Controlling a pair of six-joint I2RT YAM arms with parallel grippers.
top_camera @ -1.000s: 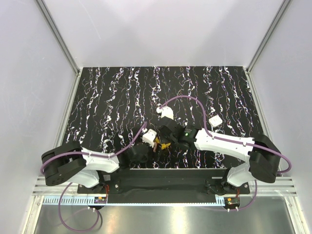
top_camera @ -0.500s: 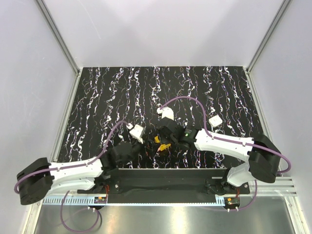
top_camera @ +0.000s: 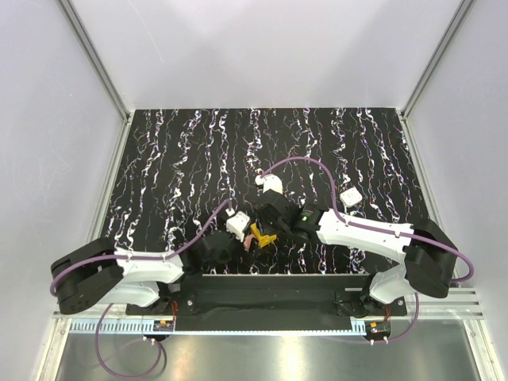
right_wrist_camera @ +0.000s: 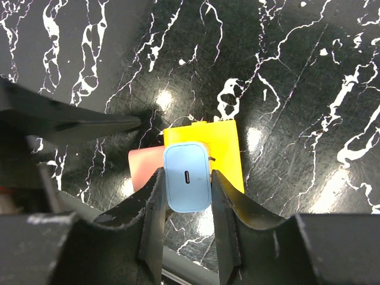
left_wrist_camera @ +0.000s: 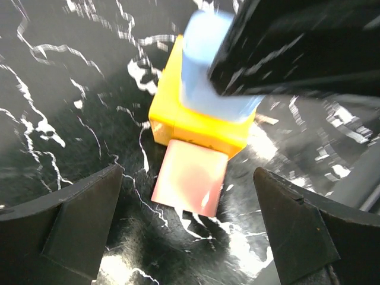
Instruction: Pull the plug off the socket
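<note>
The yellow socket (right_wrist_camera: pixel 222 154) lies on the black marbled table, its orange-pink face (left_wrist_camera: pixel 190 177) turned toward my left gripper. A light-blue plug (right_wrist_camera: pixel 187 177) stands in the socket's top. My right gripper (right_wrist_camera: pixel 187 175) is shut on the plug, one finger on each side. My left gripper (left_wrist_camera: pixel 189 178) is open wide just in front of the pink face, touching nothing. In the top view the socket (top_camera: pixel 263 236) sits between the left gripper (top_camera: pixel 242 242) and the right gripper (top_camera: pixel 267 225), near the table's front middle.
A small white piece (top_camera: pixel 349 196) lies by the right forearm. Purple cables loop over both arms. White walls and aluminium posts (top_camera: pixel 99 63) close the table on three sides. The black base rail (top_camera: pixel 262 290) runs along the near edge.
My left gripper let go and opened wide, swung back to the left, then came forward to the socket's pink face again. The right gripper has kept its hold on the plug.
</note>
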